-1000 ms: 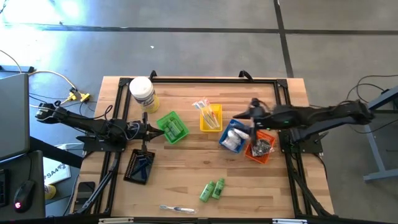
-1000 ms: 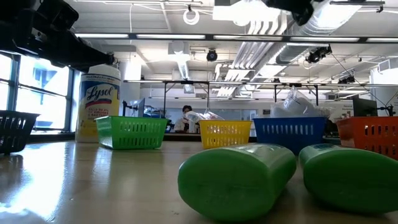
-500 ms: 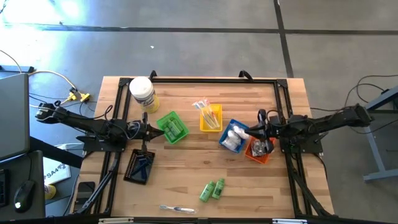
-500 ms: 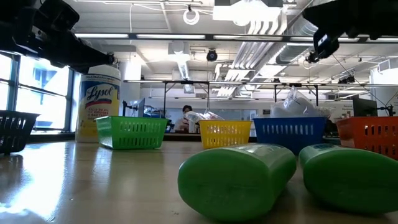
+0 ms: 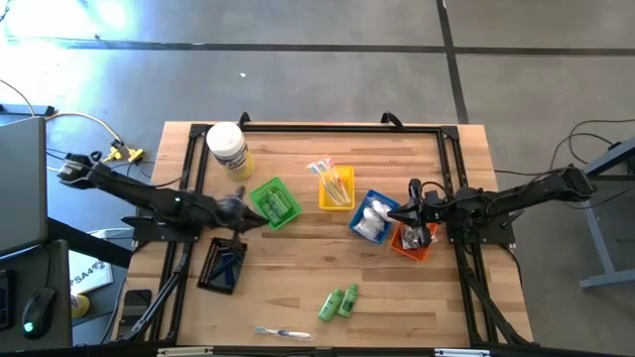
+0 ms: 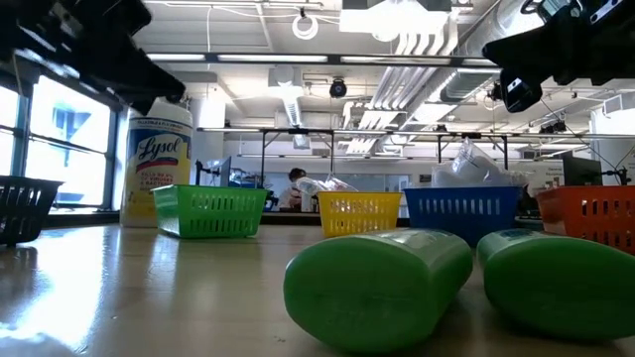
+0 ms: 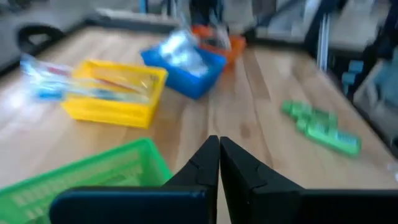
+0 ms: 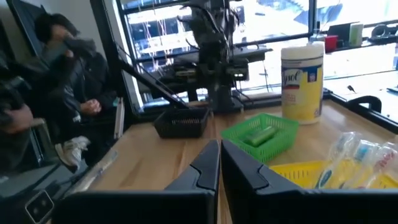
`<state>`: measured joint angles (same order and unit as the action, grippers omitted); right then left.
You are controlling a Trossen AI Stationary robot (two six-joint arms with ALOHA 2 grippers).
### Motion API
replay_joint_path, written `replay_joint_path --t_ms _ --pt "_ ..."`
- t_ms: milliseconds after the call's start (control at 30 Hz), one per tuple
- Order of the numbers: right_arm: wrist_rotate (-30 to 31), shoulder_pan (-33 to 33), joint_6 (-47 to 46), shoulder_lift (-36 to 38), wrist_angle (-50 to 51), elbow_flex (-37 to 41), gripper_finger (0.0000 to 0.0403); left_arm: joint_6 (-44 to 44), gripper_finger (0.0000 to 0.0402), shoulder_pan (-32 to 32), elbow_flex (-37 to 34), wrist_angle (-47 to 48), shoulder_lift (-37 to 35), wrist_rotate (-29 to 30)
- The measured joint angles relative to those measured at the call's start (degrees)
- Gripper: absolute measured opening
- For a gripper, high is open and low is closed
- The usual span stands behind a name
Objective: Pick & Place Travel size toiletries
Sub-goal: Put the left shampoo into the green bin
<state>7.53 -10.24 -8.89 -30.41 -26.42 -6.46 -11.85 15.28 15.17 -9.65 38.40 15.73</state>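
Two green tubes lie side by side on the wood near the front edge, large in the low view. A clear-wrapped item lies at the front edge. My left gripper is shut with nothing in it, in the air just left of the green tray; its wrist view shows the shut fingertips. My right gripper is also shut on nothing, above the blue tray and the orange tray; its tips point toward the table's left.
A yellow tray holds wrapped toothbrushes, and the blue tray holds white packets. A black tray sits front left, and a white jar at the far left. The green tray holds a green tube. A person sits beyond the table's left side.
My right gripper has moved from over the blue tray's far edge toward the table's front and a little to the right and has come lower. My left arm has shifted a little toward the green tray and shows blurred.
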Motion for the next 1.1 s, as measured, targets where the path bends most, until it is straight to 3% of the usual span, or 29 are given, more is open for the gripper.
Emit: replay_joint_path --t_ms 233,367,633,833,1000,1100 --pt "-0.1 0.0 0.4 -0.7 0.1 0.0 0.0009 2.6 0.0002 5.5 22.2 13.1 24.2 1.7" --pt "-0.2 0.0 0.3 -0.7 0.1 0.0 0.0009 -3.7 0.0001 5.4 36.6 22.2 37.7 0.6" --pt "-0.3 0.0 0.2 -0.8 0.1 0.0 0.0009 -3.8 0.0024 6.2 58.1 30.8 59.8 -9.9" --pt "-0.3 0.0 -0.1 -1.1 0.5 0.0 0.0009 -10.8 0.0087 6.7 69.4 34.6 71.8 -15.6" --pt "-0.5 0.0 -0.3 -1.0 0.6 0.0 0.0009 -17.1 0.0169 8.1 76.5 41.4 78.4 -17.0" --pt "-0.4 0.0 -0.9 -1.1 1.0 0.0 0.0009 -20.8 0.0222 8.9 79.7 40.9 81.0 -17.8"
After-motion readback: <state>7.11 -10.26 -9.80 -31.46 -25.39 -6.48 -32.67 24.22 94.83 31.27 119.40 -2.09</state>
